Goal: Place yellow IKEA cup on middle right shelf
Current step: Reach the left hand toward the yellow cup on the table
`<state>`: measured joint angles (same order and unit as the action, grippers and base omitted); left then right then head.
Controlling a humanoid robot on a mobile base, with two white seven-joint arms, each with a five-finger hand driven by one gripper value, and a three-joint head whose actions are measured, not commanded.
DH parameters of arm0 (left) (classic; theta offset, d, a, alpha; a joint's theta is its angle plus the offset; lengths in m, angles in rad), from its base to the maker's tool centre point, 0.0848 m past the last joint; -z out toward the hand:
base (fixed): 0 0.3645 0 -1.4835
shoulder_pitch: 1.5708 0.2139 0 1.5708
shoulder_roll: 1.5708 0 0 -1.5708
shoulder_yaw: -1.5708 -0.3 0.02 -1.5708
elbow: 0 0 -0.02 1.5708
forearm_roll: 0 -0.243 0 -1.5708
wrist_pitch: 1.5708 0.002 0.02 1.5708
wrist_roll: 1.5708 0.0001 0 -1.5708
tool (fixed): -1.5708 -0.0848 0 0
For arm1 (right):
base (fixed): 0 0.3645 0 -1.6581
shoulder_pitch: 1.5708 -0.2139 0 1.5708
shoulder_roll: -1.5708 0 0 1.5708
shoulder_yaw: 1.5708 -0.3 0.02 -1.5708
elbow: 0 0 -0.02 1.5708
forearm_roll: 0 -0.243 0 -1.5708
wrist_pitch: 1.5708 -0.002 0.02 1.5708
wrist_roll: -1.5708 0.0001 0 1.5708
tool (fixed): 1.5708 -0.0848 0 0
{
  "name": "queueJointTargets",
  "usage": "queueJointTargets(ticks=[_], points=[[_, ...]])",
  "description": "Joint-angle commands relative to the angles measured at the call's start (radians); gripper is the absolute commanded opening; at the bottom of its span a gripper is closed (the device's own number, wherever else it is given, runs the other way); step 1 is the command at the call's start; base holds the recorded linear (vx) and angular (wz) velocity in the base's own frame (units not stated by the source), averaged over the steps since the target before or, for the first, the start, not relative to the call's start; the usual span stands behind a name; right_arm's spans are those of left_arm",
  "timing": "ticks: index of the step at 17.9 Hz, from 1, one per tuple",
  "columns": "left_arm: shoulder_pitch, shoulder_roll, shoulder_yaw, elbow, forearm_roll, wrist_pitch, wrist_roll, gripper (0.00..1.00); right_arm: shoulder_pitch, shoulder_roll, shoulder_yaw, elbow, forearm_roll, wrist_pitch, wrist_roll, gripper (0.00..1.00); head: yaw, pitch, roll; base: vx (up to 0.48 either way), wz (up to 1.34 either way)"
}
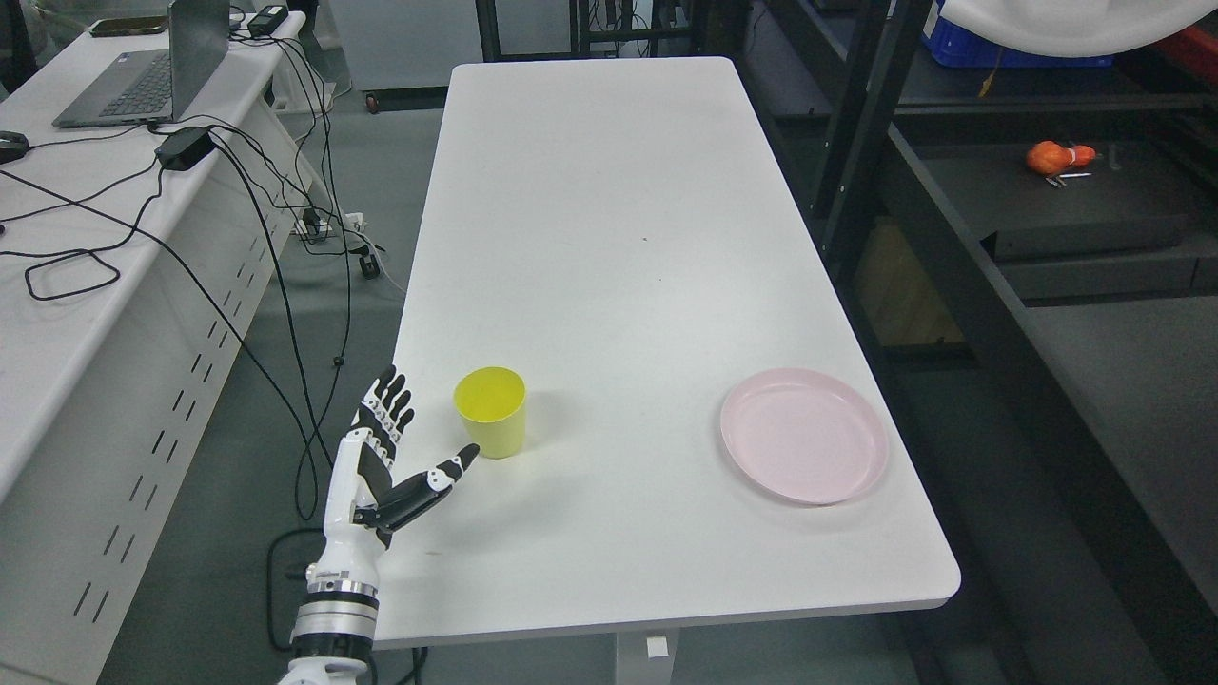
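Note:
A yellow cup stands upright on the white table, near its front left edge. My left hand is open at the table's left edge, fingers straight and thumb stretched toward the cup's base, just short of touching it. It holds nothing. The dark shelf unit stands to the right of the table. My right arm is out of sight.
A pink plate lies on the table's front right. An orange object lies on a shelf board at the right. A white desk with a laptop and cables stands at the left.

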<state>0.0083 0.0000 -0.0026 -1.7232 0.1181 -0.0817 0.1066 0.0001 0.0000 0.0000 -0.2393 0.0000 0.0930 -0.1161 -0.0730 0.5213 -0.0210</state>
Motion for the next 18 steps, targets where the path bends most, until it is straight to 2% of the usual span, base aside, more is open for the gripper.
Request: queueJointTargets(ticks=[1,5,11,13,18], points=[[0.027,0.018,-0.025,-0.001,0.0,0.0,0.002,0.99,0.014,-0.017,0.017,0.0,-0.025,0.001,0.0,0.99,0.0,0.0,0.0,0.001,0.01],[0.006,0.018,0.004,0.043,0.014,0.0,0.001,0.99,0.014,-0.017,0.017,0.0,-0.025,0.001,0.0,0.99,0.0,0.0,0.0,0.0,0.0],[-0.149,0.018,0.038,0.273,0.127,0.0,-0.007,0.99,0.014,-0.017,0.017,0.0,-0.025,0.001,0.0,0.99,0.0,0.0,0.0,0.002,0.01],[-0.194,0.018,0.036,0.324,0.144,0.0,-0.047,0.99,0.014,-0.017,0.017,0.0,-0.025,0.001,0.0,0.99,0.0,0.0,0.0,-0.001,0.01],[-0.237,0.018,-0.051,0.364,0.144,0.0,-0.085,0.99,0.014,-0.017,0.017,0.0,-0.025,0.001,0.0,0.99,0.0,0.0,0.0,0.0,0.0]])
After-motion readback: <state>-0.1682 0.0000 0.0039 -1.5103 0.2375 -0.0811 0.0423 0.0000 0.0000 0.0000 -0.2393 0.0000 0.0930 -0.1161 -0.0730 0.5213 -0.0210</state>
